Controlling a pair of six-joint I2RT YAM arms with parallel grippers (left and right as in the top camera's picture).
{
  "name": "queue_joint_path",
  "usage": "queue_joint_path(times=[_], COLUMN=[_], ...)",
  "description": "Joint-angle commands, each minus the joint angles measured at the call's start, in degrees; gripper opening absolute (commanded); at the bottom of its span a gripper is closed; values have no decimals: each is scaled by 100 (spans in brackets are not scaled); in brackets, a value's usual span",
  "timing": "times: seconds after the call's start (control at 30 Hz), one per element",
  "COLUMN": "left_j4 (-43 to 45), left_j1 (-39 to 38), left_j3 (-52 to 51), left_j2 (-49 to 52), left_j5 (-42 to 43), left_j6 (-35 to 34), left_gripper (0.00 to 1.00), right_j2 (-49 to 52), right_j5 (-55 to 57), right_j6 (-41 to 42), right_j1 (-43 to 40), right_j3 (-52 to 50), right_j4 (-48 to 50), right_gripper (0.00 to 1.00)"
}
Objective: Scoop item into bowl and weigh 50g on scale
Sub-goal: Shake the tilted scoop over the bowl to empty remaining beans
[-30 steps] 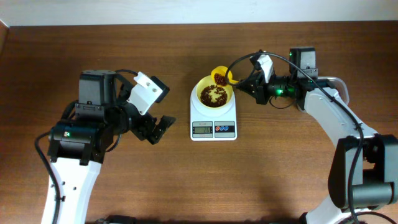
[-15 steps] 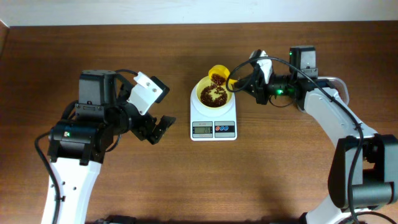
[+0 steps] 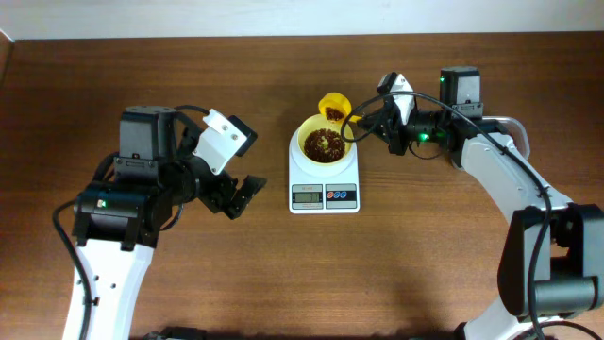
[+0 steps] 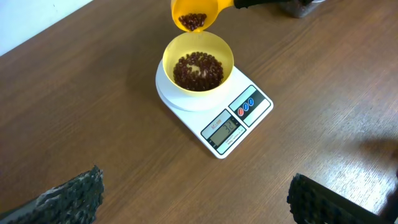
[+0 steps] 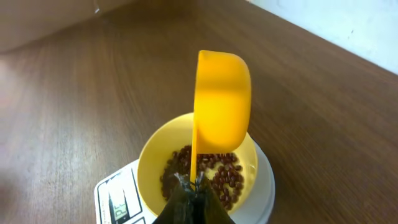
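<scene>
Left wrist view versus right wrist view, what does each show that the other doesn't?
Only the left wrist view: the scale front's red and blue buttons, beans inside the scoop, and the left tool standing open. Only the right wrist view: the scoop's outer back, tipped on edge, its handle pinched in the right tool. Both: the yellow bowl of beans sitting on the scale.

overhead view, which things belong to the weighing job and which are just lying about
In the job:
beans; bowl; scale; yellow scoop tipped over the bowl; right end effector shut on the scoop's handle.

Just about:
left end effector, open, holding nothing, left of the scale; wooden table.
</scene>
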Motion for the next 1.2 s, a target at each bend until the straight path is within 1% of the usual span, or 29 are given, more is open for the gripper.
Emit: queue_joint_path(times=[0.0, 0.1, 0.17, 0.23, 0.27, 0.3, 0.33, 0.4, 0.53, 0.8, 0.83, 0.87, 0.9, 0.93, 0.97, 1.17], left_j4=[9, 9, 9, 9, 9, 9, 9, 9, 9, 9, 9, 9, 9, 9, 9, 9], left_j1=[22, 22, 22, 22, 22, 22, 22, 22, 22, 22, 22, 22, 22, 22, 22, 22], left_j3=[101, 101, 101, 101, 101, 101, 101, 101, 101, 101, 101, 101, 101, 101, 101, 101], left_j2=[-20, -22, -20, -22, -20, -22, -22, -20, -22, -20, -20, -22, -22, -22, -22, -22], left_j5=[-24, -24, -24, -24, -22, -24, -22, -24, -24, -22, -24, -24, -24, -24, -24, -24], left_j6=[92, 92, 92, 92, 92, 92, 92, 92, 92, 92, 92, 92, 90, 92, 92, 92], left_gripper=[99, 99, 99, 99, 98, 99, 99, 99, 99, 99, 99, 99, 99, 99, 99, 99], right_j2=[-125, -162, -136, -197, -195, -149, -179, -205, -205, -640, -686, -688, -658, -656, -671, -748], right_j5=[385, 164, 656, 122, 219, 798, 745, 275, 623, 697, 752, 1043, 1576, 1886, 1902, 1895], right_j6=[-61, -63, -59, -61, -66, -63, -63, -59, -63, -63, -63, -66, -140, -415, -514, -511], right_j1=[125, 138, 138, 138, 155, 203, 214, 214, 216, 273, 304, 367, 463, 566, 621, 625], right_j3=[-17, -9, -20, -11, -11, -20, -17, -9, -9, -9, -9, -9, -11, -11, -9, -9], right_j4=[-28, 79, -13, 63, 59, -39, -61, 35, -376, -372, -374, -450, -647, -822, -822, -717], right_gripper=[4, 4, 4, 4, 4, 4, 4, 4, 4, 4, 4, 4, 4, 4, 4, 4])
